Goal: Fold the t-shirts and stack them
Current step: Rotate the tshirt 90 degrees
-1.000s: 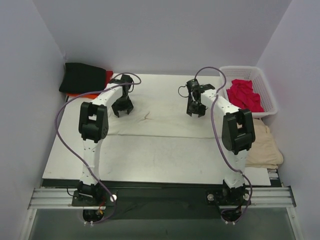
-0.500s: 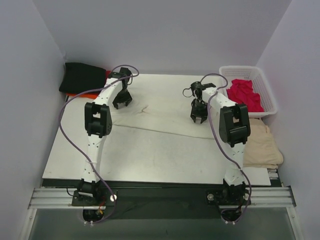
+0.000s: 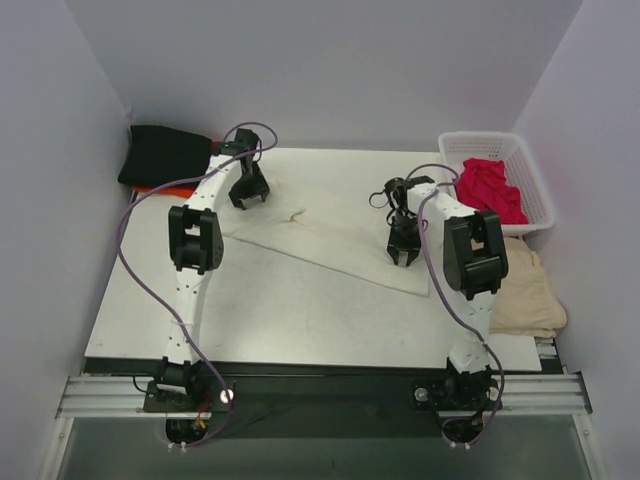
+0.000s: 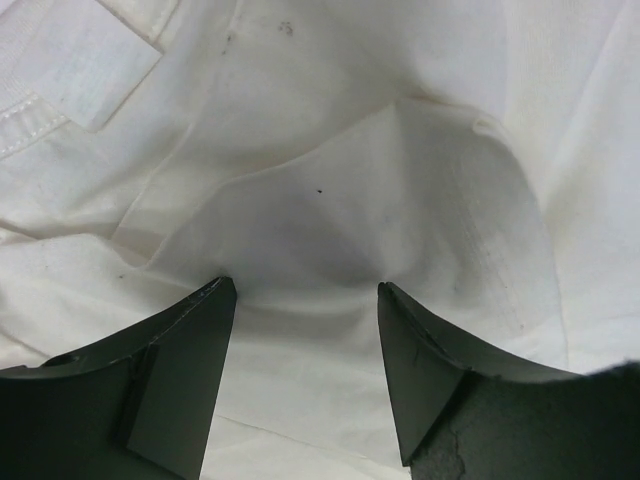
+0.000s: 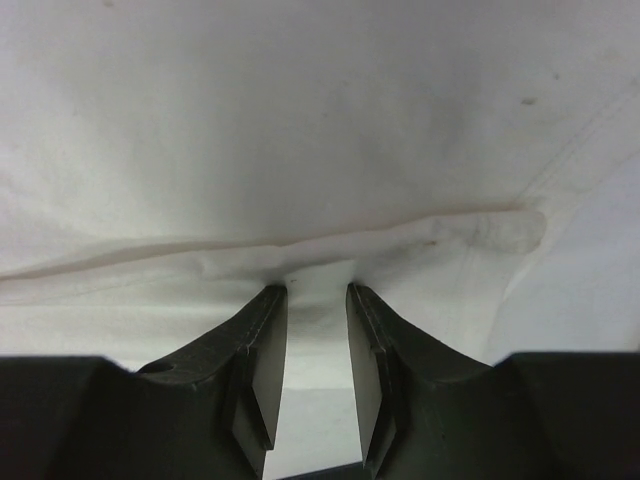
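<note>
The large cream-white t-shirt (image 3: 330, 225) lies flat across the far half of the table, its near edge running on a slant. My left gripper (image 3: 248, 196) stands on its far left part, open, with both fingertips (image 4: 218, 292) down on the cloth (image 4: 330, 180) and nothing held. My right gripper (image 3: 403, 251) is at the shirt's near right corner. Its jaws stand a narrow gap apart, with a small ridge of cloth (image 5: 318, 274) between the tips. A folded black t-shirt (image 3: 165, 155) rests on an orange-red one (image 3: 165, 188) at the far left. The crimson t-shirt (image 3: 488, 190) is in the basket.
A white lattice basket (image 3: 532, 172) stands at the far right corner. A beige cloth (image 3: 528, 290) hangs over the table's right edge beside the right arm. Purple cables loop off both arms. Walls close in on three sides.
The left gripper moved toward the far edge, the right one nearer and rightward. The shirt's near edge swung from level to slanted. The right jaws narrowed.
</note>
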